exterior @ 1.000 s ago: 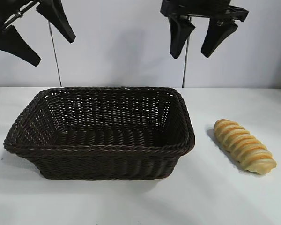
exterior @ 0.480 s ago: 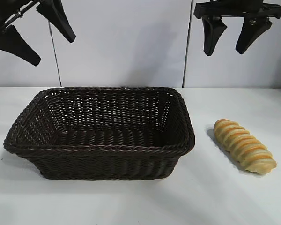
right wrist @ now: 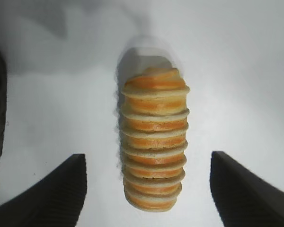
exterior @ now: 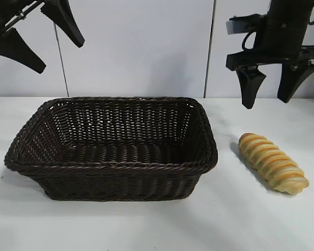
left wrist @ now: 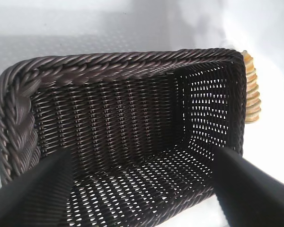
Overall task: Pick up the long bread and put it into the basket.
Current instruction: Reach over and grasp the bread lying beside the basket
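Bread (exterior: 273, 162) is lying on the table (exterior: 146, 225) at about 3 o'clock from the basket (exterior: 111, 166), near it but apart from its rim, slanting from 10 toward 4 o'clock. Your right gripper (exterior: 268, 93) is hanging above the bread's far end with its fingers released and holding nothing; in the right wrist view the bread (right wrist: 153, 139) is sitting between them, running along the gap. Your left gripper (exterior: 37, 41) is parked high at 10 o'clock over the basket, its fingers also released and empty.

You are risking a poor pinch if you are coming straight down from here. The fingers are looking centred toward the far end of the bread, so closing there may be tipping the loaf or letting it swing. The ridged, rounded surface may be letting it roll out as the fingers are squeezing. If one finger is touching the table first, it may be shoving the bread away from the basket. On the carry, a low path may be catching the near rim and knocking the bread loose.
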